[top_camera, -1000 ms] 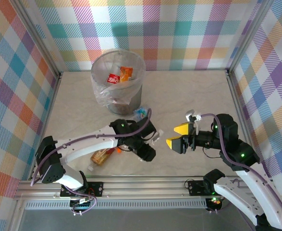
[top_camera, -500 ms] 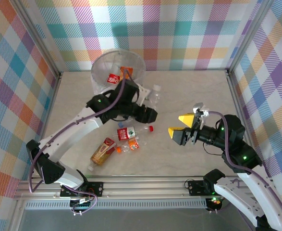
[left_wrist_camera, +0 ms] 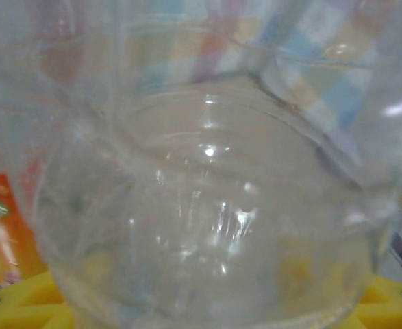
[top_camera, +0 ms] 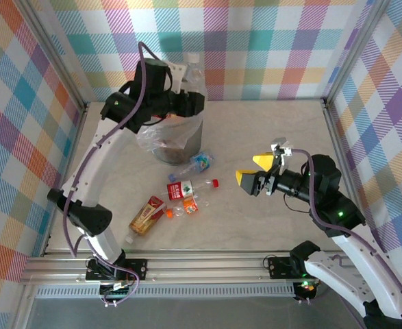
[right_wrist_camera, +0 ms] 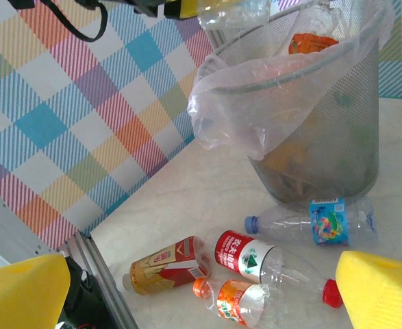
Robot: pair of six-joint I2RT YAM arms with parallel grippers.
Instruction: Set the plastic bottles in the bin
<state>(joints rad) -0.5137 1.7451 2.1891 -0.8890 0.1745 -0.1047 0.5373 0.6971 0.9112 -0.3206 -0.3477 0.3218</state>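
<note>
My left gripper [top_camera: 191, 88] is shut on a clear plastic bottle [top_camera: 194, 72], held up over the bin [top_camera: 180, 142], a grey mesh wastebasket with a clear liner. The left wrist view has this clear bottle [left_wrist_camera: 207, 205] close up between yellow fingertips [left_wrist_camera: 22, 305]. Inside the bin [right_wrist_camera: 324, 137] lie bottles with red and orange labels [right_wrist_camera: 310, 42]. Several bottles lie on the table: a blue-capped one [top_camera: 201, 162], a red-and-white labelled one [top_camera: 185, 188], an orange-capped one [top_camera: 183, 208] and a brown one [top_camera: 146, 216]. My right gripper [top_camera: 254, 175] hangs open, to the right of them.
Checked walls close in the table on three sides. A metal rail [top_camera: 207, 264] runs along the near edge. The loose liner [right_wrist_camera: 235, 116] bulges out over the bin's side.
My left arm has swung up from the table's middle to above the bin with the clear bottle. That uncovered the bottles lying on the table. My right gripper shifted slightly.
</note>
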